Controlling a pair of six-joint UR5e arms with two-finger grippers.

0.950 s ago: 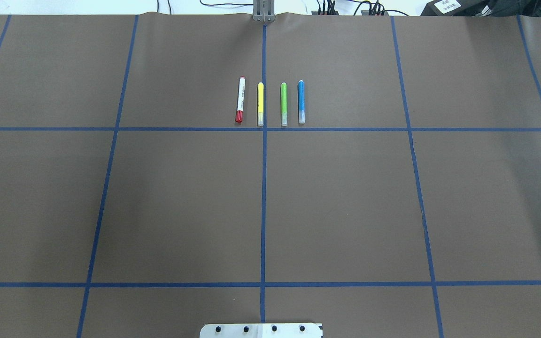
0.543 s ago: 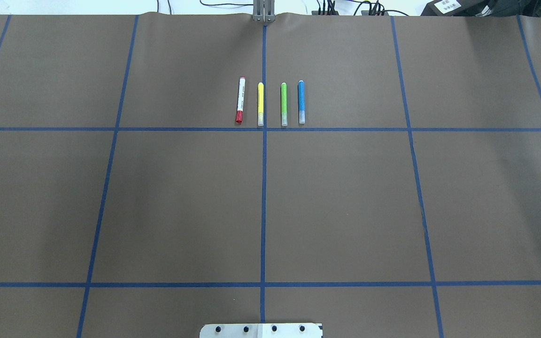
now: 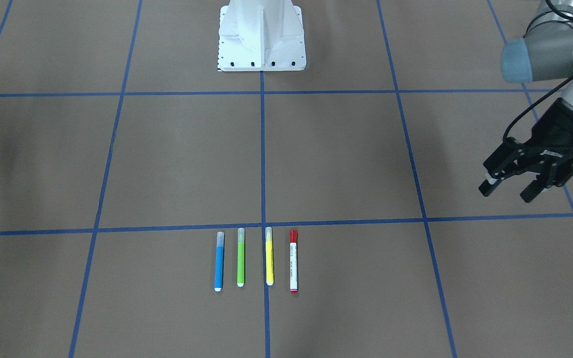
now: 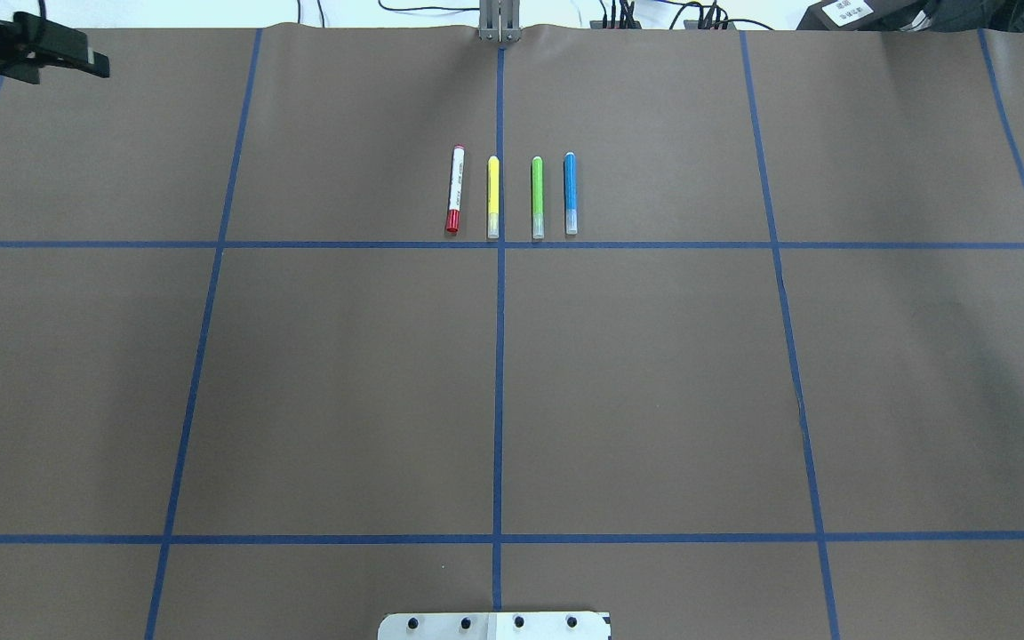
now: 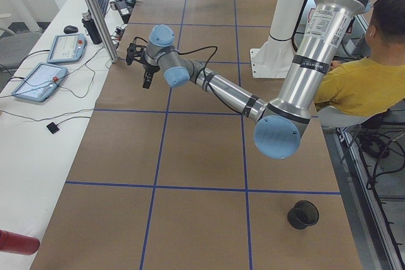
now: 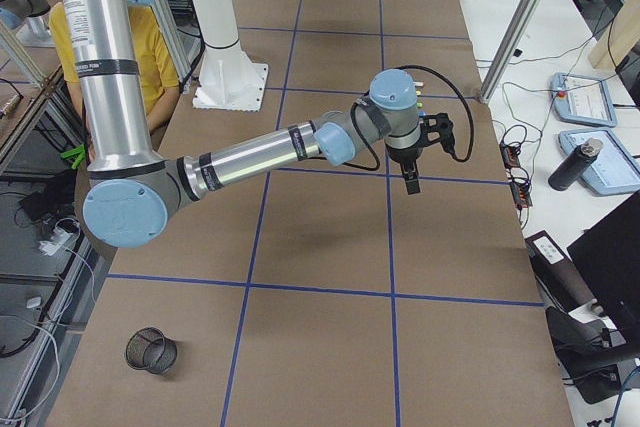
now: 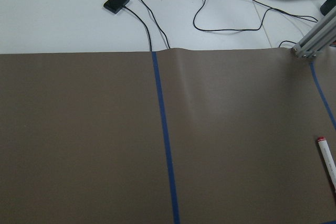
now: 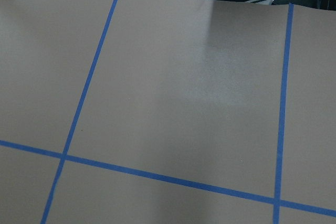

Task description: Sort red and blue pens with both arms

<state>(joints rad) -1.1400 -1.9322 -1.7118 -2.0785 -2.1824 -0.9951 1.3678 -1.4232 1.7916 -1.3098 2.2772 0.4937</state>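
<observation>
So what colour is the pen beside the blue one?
Green pen, clearest in the front-facing view.

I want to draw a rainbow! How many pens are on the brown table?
4, side by side in one row, seen from overhead: red pen leftmost, then yellow pen, green pen, blue pen. None seems hidden.

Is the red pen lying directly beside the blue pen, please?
No, the yellow pen and green pen lie between the red pen and blue pen.

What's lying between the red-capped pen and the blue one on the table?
Two markers lie between the red-capped pen and the blue pen: a yellow marker beside the red one, then a green marker. The overhead view shows it.
</observation>
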